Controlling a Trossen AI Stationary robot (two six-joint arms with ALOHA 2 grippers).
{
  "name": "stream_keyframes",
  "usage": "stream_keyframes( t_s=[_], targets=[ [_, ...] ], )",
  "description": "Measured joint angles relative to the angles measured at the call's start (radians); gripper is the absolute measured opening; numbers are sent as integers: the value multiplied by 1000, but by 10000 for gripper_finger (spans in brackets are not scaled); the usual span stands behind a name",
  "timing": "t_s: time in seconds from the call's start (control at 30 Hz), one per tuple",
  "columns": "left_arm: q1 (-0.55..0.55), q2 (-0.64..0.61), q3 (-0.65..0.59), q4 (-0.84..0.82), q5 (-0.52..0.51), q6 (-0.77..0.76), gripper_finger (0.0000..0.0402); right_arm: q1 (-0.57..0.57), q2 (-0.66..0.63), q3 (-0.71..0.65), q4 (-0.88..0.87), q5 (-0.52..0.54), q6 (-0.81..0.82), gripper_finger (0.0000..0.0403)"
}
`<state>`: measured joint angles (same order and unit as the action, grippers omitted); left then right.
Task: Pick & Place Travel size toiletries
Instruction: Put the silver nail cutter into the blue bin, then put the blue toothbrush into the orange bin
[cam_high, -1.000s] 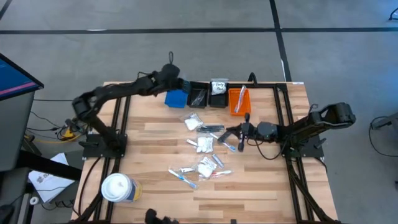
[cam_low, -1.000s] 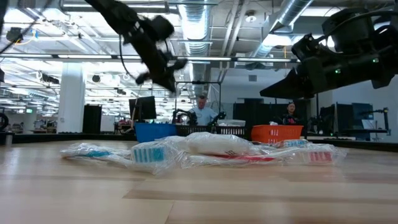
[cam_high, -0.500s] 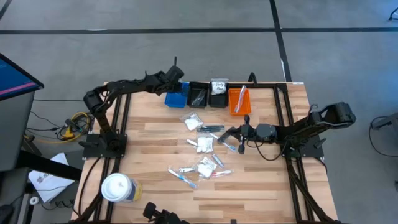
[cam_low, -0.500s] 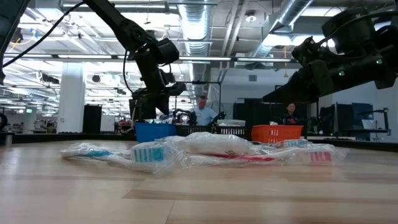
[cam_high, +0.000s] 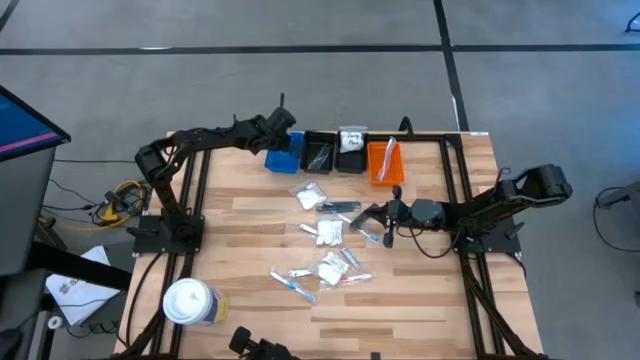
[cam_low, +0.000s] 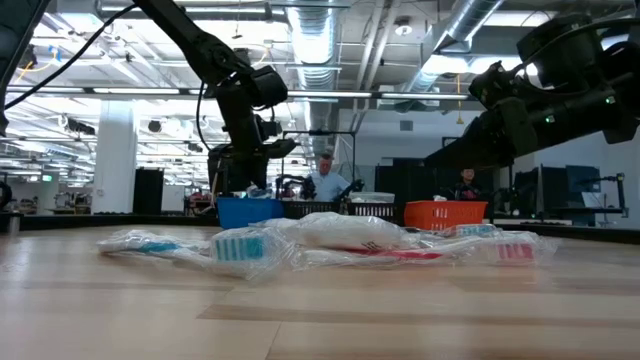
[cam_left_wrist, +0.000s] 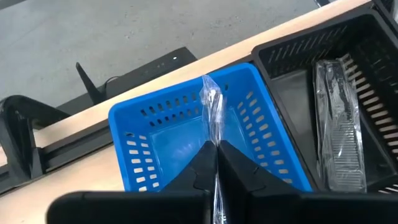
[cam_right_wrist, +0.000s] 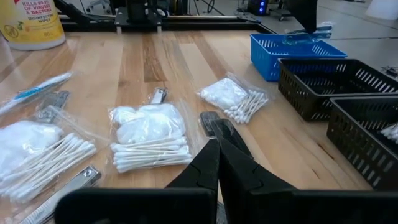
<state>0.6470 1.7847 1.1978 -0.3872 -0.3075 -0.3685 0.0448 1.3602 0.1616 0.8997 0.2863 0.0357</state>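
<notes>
My left gripper (cam_left_wrist: 216, 163) hangs over the blue bin (cam_left_wrist: 186, 143) at the table's far side, shut on a slim clear plastic sachet (cam_right_wrist: 308, 36) with something blue inside. Several more travel size toiletries lie loose on the table's middle (cam_high: 325, 232): cotton-swab sachets (cam_right_wrist: 149, 140), wrapped toothbrushes (cam_low: 240, 245), a black comb (cam_high: 340, 207). My right gripper (cam_right_wrist: 217, 149) is shut. It hovers low over the table's right part (cam_high: 385, 215), just right of the scattered pile, and touches nothing. My left gripper pinches the clear sachet between its two fingers, part-way along its length (cam_left_wrist: 215, 142). The fingers slant down from the table's left. One end of the sachet (cam_left_wrist: 211, 99) sticks out past the fingertips over the blue bin's inside. The sachet is lifted clear of the bin.
Right of the blue bin stand two black bins (cam_high: 320, 155) (cam_high: 350, 152), one with a clear packet, one with white sachets, then an orange bin (cam_high: 383, 162). A large white tub with a yellow label (cam_high: 188, 302) stands near the front left corner. People show in the room beyond.
My left gripper has sunk toward the blue bin and tipped further down, still shut on the sachet. Over the last half second it has kept still above the bin. The loose toiletries have not moved.
</notes>
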Motion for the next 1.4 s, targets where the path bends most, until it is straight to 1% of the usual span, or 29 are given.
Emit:
stream_keyframes(
  t_s=[0.17,0.4,0.47,0.53,0.63,0.77,0.87,0.97,1.0,1.07,1.23,1.33,1.4],
  targets=[
    [-7,0,-1,-1,-11,25,26,0,0,0,0,0,0,0],
    [-19,0,-2,-1,-6,23,102,0,0,0,3,0,-1,0],
    [-30,0,-2,0,2,23,117,0,0,0,4,0,-6,0],
    [-48,0,-2,3,1,34,123,0,0,0,4,0,-9,0],
    [-85,-9,-3,31,4,71,116,-1,0,0,2,0,-37,0],
    [-137,-17,-3,114,28,160,93,-3,0,0,56,9,-145,0],
    [-158,-17,-3,167,62,210,62,-18,0,0,147,31,-231,0],
    [-163,-17,-3,173,70,259,18,-63,0,8,215,58,-268,0],
    [-163,-17,-3,172,73,273,10,-83,0,13,230,64,-268,0],
    [-160,-17,-3,172,95,292,6,-132,0,26,251,71,-245,0],
    [-167,-17,-3,171,213,339,1,-246,0,62,247,73,-169,0],
    [-189,-17,-3,170,282,349,1,-285,0,72,243,72,-155,0],
    [-210,-17,-3,167,324,350,1,-296,0,77,236,53,-122,0]
  ],
)
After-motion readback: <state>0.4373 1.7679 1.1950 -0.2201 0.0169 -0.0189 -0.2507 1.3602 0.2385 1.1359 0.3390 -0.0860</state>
